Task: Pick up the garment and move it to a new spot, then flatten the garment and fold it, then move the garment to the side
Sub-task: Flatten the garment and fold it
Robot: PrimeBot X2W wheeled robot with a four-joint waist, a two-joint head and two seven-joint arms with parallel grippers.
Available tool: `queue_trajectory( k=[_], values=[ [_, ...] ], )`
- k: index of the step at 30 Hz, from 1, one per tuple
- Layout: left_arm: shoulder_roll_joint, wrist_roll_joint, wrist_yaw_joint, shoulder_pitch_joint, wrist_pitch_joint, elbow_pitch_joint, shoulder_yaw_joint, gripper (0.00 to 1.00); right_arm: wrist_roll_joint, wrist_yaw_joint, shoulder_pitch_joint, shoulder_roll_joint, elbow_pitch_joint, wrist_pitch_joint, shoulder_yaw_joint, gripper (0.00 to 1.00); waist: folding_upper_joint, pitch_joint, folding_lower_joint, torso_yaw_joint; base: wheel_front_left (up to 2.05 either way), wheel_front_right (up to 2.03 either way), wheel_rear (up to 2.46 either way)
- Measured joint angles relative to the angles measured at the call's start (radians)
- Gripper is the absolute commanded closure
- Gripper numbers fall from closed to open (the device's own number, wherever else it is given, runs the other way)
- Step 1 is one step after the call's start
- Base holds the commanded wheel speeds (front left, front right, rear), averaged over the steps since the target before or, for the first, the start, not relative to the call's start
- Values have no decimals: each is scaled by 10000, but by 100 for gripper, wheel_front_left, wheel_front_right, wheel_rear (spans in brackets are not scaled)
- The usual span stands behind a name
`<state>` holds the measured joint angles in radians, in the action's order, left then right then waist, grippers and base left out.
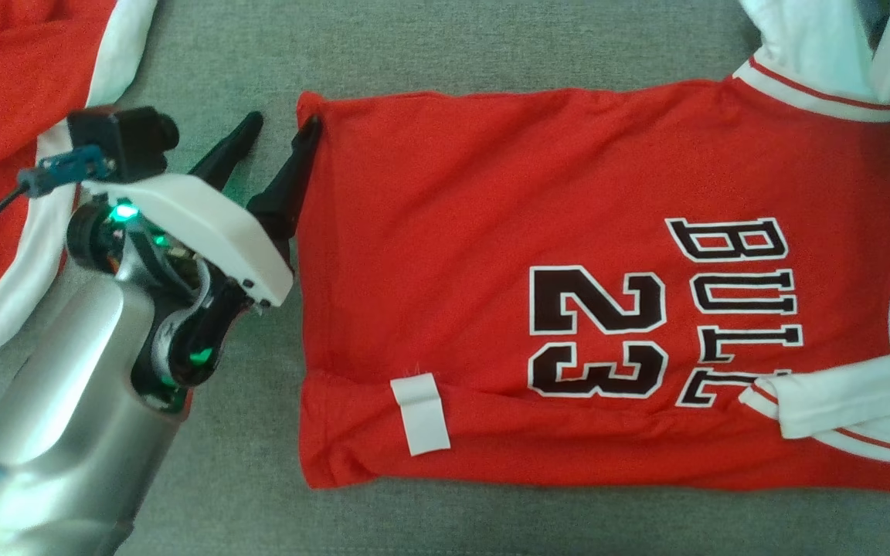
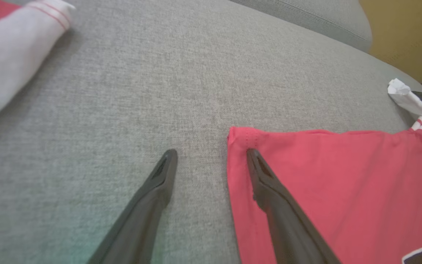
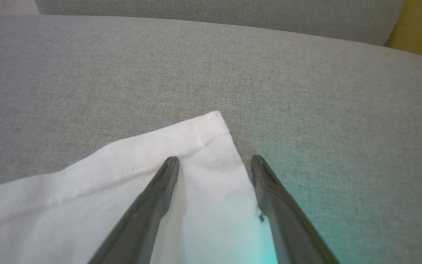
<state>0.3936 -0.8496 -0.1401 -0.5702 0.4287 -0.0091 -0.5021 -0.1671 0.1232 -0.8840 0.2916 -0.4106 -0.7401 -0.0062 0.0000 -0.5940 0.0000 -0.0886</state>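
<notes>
The red jersey (image 1: 491, 270) lies spread flat on the grey cushion (image 1: 491, 46), number side up, with its near edge apparently folded in already. At the far hem corner sits the left gripper (image 1: 283, 122), jaws wide and holding nothing: one finger rests on the corner, the other on bare cushion beside it. The right gripper (image 3: 214, 158), equally spread and empty, straddles the corner of the white sleeve (image 3: 123, 183). Both sit along the same long edge, probably ready for the next fold. A second garment (image 1: 12, 116) lies well apart.
</notes>
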Motion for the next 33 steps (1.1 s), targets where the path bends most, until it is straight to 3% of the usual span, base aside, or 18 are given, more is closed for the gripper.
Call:
queue_trajectory(
  k=[19,20,21,22,23,33],
  values=[
    [-282,58,481,-740,311,384,-487,0,-330,0,-938,-56,-1260,462,412,0,0,-112,0,106,0,0,0],
    [-280,58,481,-779,359,403,-508,2,-374,0,-954,-61,-1287,464,453,0,0,-114,0,118,0,0,0],
    [-280,58,481,-808,370,416,-514,38,-414,0,-969,-65,-1302,468,504,0,0,-119,-1,131,0,0,0],
    [-282,59,479,-820,370,445,-514,64,-476,0,-989,-69,-1325,472,571,13,0,-129,0,142,0,0,0],
    [-280,59,479,-828,370,479,-514,100,-550,0,-1017,-86,-1356,527,587,100,0,-139,0,156,0,0,0],
    [-268,146,606,-699,109,399,-616,100,-1778,0,-1069,-533,-1430,1471,295,100,0,116,2,378,0,0,0]
  ],
)
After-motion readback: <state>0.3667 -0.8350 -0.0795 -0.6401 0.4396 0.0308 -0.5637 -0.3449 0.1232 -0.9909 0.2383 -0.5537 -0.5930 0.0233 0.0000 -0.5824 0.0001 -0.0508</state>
